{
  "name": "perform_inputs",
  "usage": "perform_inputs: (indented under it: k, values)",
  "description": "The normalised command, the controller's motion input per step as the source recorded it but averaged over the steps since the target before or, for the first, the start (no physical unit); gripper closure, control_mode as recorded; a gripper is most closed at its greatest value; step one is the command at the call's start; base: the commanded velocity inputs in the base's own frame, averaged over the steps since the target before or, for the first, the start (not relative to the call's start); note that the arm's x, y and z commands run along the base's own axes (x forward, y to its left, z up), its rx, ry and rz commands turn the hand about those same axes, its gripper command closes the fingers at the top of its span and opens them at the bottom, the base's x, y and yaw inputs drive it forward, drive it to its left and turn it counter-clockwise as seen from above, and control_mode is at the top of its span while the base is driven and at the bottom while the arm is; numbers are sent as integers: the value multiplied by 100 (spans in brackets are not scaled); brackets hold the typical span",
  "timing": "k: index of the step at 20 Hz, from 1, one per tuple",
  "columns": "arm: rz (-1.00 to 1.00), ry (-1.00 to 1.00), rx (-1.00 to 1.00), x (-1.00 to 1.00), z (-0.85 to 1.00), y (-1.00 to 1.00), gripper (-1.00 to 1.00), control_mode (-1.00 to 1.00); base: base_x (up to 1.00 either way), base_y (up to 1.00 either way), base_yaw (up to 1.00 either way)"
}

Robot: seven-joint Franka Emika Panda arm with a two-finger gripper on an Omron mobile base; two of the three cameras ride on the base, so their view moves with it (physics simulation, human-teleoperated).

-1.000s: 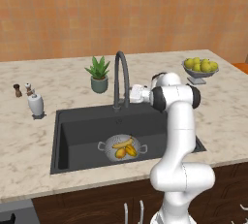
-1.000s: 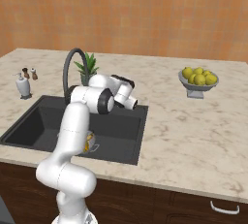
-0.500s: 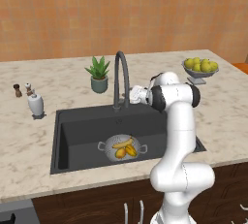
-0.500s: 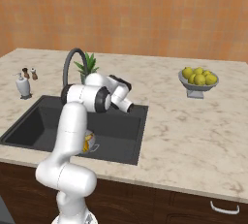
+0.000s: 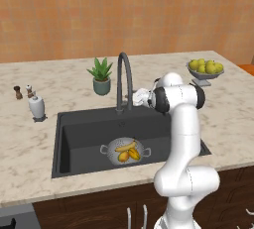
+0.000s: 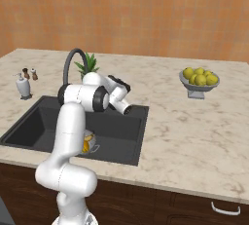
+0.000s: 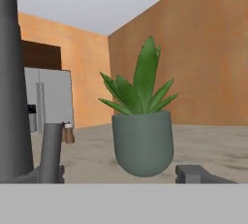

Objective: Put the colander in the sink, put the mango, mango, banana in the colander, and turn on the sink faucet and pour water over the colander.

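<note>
Overhead, marble counter (image 5: 30,139), orange wall (image 5: 99,15).

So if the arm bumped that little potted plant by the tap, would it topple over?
Probably not easily. The potted plant sits in a squat pot, widest near the middle, so it looks fairly stable. Its base narrows, though, so a push high on the leaves might rock it. On the smooth counter it would likely slide first.

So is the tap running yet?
Off, as far as shows: no water falls from the faucet onto the colander in the sink.
</note>
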Motion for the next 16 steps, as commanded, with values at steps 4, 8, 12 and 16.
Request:
perform_inputs:
  k: [4,8,12,16]
  values:
    - [-6,0,1,0,0,-54,100,-100,0,0,0]
    - [-4,0,5,0,0,-90,100,-100,0,0,0]
    - [-4,0,5,0,0,-100,100,-100,0,0,0]
    - [-6,4,8,0,0,-98,100,-100,0,0,0]
